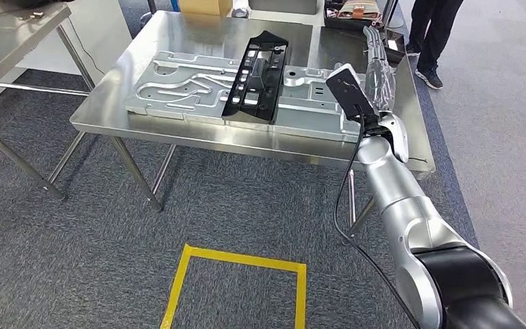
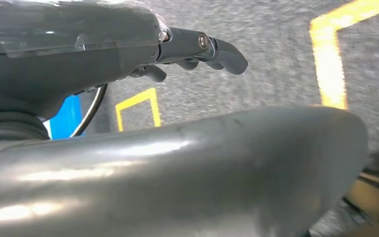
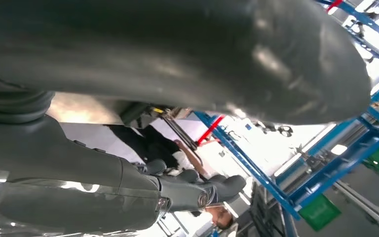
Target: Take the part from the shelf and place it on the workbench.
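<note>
Right robot hand (image 1: 381,75) reaches over the bench (image 1: 178,133) edge; it holds nothing. Left robot hand (image 2: 128,44) hangs with fingers open, holding nothing. Long black ribbed plastic part (image 1: 257,77) lies on a stamped grey metal panel (image 1: 178,86) on the bench.

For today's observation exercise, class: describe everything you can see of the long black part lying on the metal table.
The black part is a long, narrow frame, seemingly moulded plastic, with a row of rectangular openings and raised edges. It lies flat, running from the table's far side toward its near edge, on top of a ribbed silver metal panel that rests on the steel table. Neither hand touches it.
</note>
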You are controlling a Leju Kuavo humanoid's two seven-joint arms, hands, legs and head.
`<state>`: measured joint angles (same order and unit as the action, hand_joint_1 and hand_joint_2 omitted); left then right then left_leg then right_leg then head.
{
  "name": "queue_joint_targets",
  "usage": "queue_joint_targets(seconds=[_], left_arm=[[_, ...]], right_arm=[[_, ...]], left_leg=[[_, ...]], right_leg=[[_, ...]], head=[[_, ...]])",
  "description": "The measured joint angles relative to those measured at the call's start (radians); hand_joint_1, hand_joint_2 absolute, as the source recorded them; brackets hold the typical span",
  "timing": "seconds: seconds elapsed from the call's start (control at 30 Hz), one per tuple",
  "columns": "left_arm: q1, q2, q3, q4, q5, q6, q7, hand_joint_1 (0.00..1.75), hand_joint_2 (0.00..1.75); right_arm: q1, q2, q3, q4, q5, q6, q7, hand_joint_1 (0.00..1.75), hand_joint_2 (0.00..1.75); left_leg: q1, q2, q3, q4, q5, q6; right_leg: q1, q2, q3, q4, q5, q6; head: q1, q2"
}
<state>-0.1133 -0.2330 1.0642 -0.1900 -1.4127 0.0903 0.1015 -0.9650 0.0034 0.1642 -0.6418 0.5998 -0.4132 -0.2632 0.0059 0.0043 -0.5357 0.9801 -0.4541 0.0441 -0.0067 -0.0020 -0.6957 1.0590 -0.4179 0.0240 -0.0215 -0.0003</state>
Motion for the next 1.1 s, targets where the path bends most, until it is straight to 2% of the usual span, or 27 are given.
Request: queue_joint_targets(seconds=[0.07,0.1,0.13,0.17,0.2,0.23,0.3,0.33,0.37,0.43,0.47,0.5,0.57,0.6,0.63,0.67,0.7,0.73,0.77,0.8,0.83,0.97,1.1], left_arm=[[0.000,0.000,0.000,0.000,0.000,0.000,0.000,0.00,0.00],[0.001,0.000,0.001,0.000,0.000,0.000,0.000,0.00,0.00],[0.003,0.000,0.001,0.000,0.001,0.000,0.001,0.00,0.00],[0.004,0.000,0.002,0.000,0.002,0.001,0.001,0.00,0.00],[0.006,0.000,0.003,0.000,0.004,0.003,0.002,0.00,0.00],[0.006,0.000,0.005,0.000,0.007,0.005,0.003,0.00,0.00],[0.006,0.000,0.011,0.000,0.010,0.010,0.003,0.00,0.00],[0.006,0.001,0.014,0.000,0.012,0.012,0.003,0.00,0.00],[0.006,0.001,0.017,0.000,0.015,0.014,0.003,0.00,0.00],[0.007,0.002,0.021,0.000,0.023,0.017,0.001,0.00,0.00],[0.008,0.002,0.024,0.000,0.025,0.018,0.000,0.00,0.00],[0.008,0.002,0.026,0.000,0.028,0.020,-0.001,0.00,0.00],[0.010,0.002,0.030,0.000,0.029,0.022,-0.001,0.00,0.00],[0.010,0.002,0.033,0.000,0.030,0.024,-0.001,0.00,0.00],[0.011,0.002,0.036,0.000,0.031,0.025,-0.001,0.00,0.00],[0.012,0.002,0.039,0.000,0.032,0.026,-0.001,0.00,0.00],[0.014,0.002,0.041,0.000,0.034,0.028,-0.001,0.00,0.00],[0.015,0.002,0.043,0.000,0.036,0.029,-0.001,0.00,0.00],[0.015,0.003,0.043,0.000,0.037,0.029,-0.001,0.00,0.00],[0.016,0.004,0.043,0.000,0.038,0.030,-0.001,0.00,0.00],[0.016,0.004,0.043,0.000,0.038,0.031,-0.001,0.00,0.00],[0.014,0.004,0.044,0.000,0.038,0.031,-0.001,0.00,0.00],[0.013,0.004,0.044,0.000,0.039,0.031,-0.001,0.00,0.00]], right_arm=[[0.038,-0.010,-0.019,-0.027,-0.007,-0.023,-0.012,0.00,0.00],[0.069,-0.015,-0.033,-0.047,-0.011,-0.041,-0.023,0.00,0.00],[0.105,-0.022,-0.049,-0.068,-0.014,-0.062,-0.037,0.00,0.00],[0.145,-0.028,-0.068,-0.092,-0.018,-0.084,-0.052,0.00,0.00],[0.185,-0.034,-0.089,-0.119,-0.022,-0.106,-0.068,0.00,0.00],[0.222,-0.041,-0.112,-0.148,-0.027,-0.126,-0.084,0.00,0.00],[0.284,-0.055,-0.160,-0.208,-0.038,-0.156,-0.111,0.00,0.00],[0.312,-0.064,-0.185,-0.237,-0.041,-0.169,-0.121,0.00,0.00],[0.339,-0.072,-0.211,-0.264,-0.042,-0.182,-0.127,0.00,0.00],[0.393,-0.083,-0.266,-0.309,-0.048,-0.209,-0.133,0.00,0.00],[0.418,-0.087,-0.294,-0.328,-0.057,-0.221,-0.135,0.00,0.00],[0.446,-0.088,-0.324,-0.346,-0.072,-0.234,-0.140,0.00,0.00],[0.514,-0.091,-0.388,-0.378,-0.122,-0.258,-0.159,0.00,0.00],[0.555,-0.092,-0.427,-0.390,-0.156,-0.268,-0.176,0.00,0.00],[0.599,-0.093,-0.468,-0.398,-0.194,-0.274,-0.196,0.00,0.00],[0.641,-0.092,-0.512,-0.402,-0.235,-0.277,-0.220,0.00,0.00],[0.681,-0.091,-0.559,-0.402,-0.277,-0.278,-0.248,0.00,0.00],[0.717,-0.089,-0.607,-0.399,-0.317,-0.276,-0.277,0.00,0.00],[0.747,-0.086,-0.656,-0.392,-0.350,-0.273,-0.306,0.00,0.00],[0.773,-0.082,-0.701,-0.384,-0.375,-0.268,-0.332,0.00,0.00],[0.792,-0.078,-0.738,-0.376,-0.389,-0.264,-0.351,0.00,0.00],[0.834,-0.066,-0.832,-0.351,-0.398,-0.261,-0.373,0.00,0.00],[0.845,-0.065,-0.875,-0.338,-0.393,-0.263,-0.370,0.00,0.00]], left_leg=[[-0.001,0.001,-0.029,0.000,0.024,0.007],[-0.002,-0.001,-0.044,0.001,0.036,0.007],[-0.002,-0.002,-0.058,0.002,0.046,0.006],[-0.002,-0.004,-0.072,0.004,0.056,0.005],[-0.002,-0.005,-0.086,0.008,0.064,0.002],[-0.002,-0.006,-0.098,0.013,0.071,-0.001],[-0.006,-0.007,-0.117,0.025,0.082,-0.010],[-0.007,-0.007,-0.122,0.029,0.086,-0.015],[-0.007,-0.006,-0.124,0.029,0.091,-0.021],[-0.005,-0.005,-0.129,0.031,0.092,-0.033],[-0.004,-0.005,-0.137,0.045,0.074,-0.039],[-0.003,-0.005,-0.150,0.079,0.039,-0.044],[0.001,-0.005,-0.187,0.201,-0.055,-0.052],[0.002,-0.005,-0.202,0.265,-0.087,-0.055],[0.003,-0.005,-0.205,0.307,-0.097,-0.057],[0.003,-0.005,-0.190,0.311,-0.089,-0.056],[0.003,-0.005,-0.152,0.273,-0.068,-0.053],[0.001,-0.006,-0.098,0.200,-0.048,-0.046],[-0.001,-0.008,-0.042,0.121,-0.039,-0.038],[-0.004,-0.008,-0.001,0.059,-0.033,-0.032],[-0.007,-0.009,0.022,0.021,-0.035,-0.026],[-0.010,-0.005,0.023,-0.003,-0.034,-0.027],[-0.016,-0.002,0.019,0.001,-0.030,-0.018]], right_leg=[[-0.003,0.002,-0.034,0.128,-0.102,0.005],[-0.005,0.002,-0.043,0.189,-0.130,0.008],[-0.006,0.002,-0.041,0.225,-0.133,0.010],[-0.007,0.002,-0.022,0.228,-0.116,0.010],[-0.007,0.002,0.014,0.195,-0.091,0.009],[-0.007,0.001,0.067,0.133,-0.074,0.005],[-0.002,0.000,0.165,-0.003,-0.081,-0.002],[0.000,-0.001,0.191,-0.045,-0.093,-0.006],[0.003,-0.001,0.199,-0.063,-0.100,-0.010],[0.002,-0.002,0.192,-0.070,-0.089,-0.024],[0.000,-0.003,0.186,-0.072,-0.081,-0.031],[-0.002,-0.005,0.179,-0.075,-0.071,-0.037],[-0.003,-0.009,0.162,-0.074,-0.057,-0.042],[-0.002,-0.012,0.153,-0.074,-0.051,-0.041],[-0.001,-0.015,0.145,-0.073,-0.045,-0.040],[0.000,-0.018,0.138,-0.072,-0.041,-0.038],[0.001,-0.020,0.134,-0.071,-0.038,-0.037],[0.002,-0.021,0.131,-0.070,-0.036,-0.034],[0.003,-0.022,0.128,-0.069,-0.033,-0.032],[0.004,-0.022,0.127,-0.068,-0.031,-0.028],[0.003,-0.021,0.126,-0.068,-0.028,-0.024],[0.000,-0.013,0.120,-0.066,-0.024,-0.018],[-0.005,-0.009,0.118,-0.069,-0.014,-0.005]], head=[[0.000,0.000],[0.000,0.000],[0.000,0.000],[0.000,0.000],[0.000,0.000],[0.000,0.000],[0.000,0.000],[-0.001,0.000],[-0.001,0.000],[-0.001,0.000],[-0.001,0.000],[-0.001,0.000],[-0.001,0.000],[-0.001,0.000],[-0.001,0.000],[-0.001,0.000],[-0.001,0.000],[-0.001,0.000],[-0.001,0.000],[-0.001,0.000],[-0.001,0.000],[-0.001,0.000],[-0.001,0.000]])
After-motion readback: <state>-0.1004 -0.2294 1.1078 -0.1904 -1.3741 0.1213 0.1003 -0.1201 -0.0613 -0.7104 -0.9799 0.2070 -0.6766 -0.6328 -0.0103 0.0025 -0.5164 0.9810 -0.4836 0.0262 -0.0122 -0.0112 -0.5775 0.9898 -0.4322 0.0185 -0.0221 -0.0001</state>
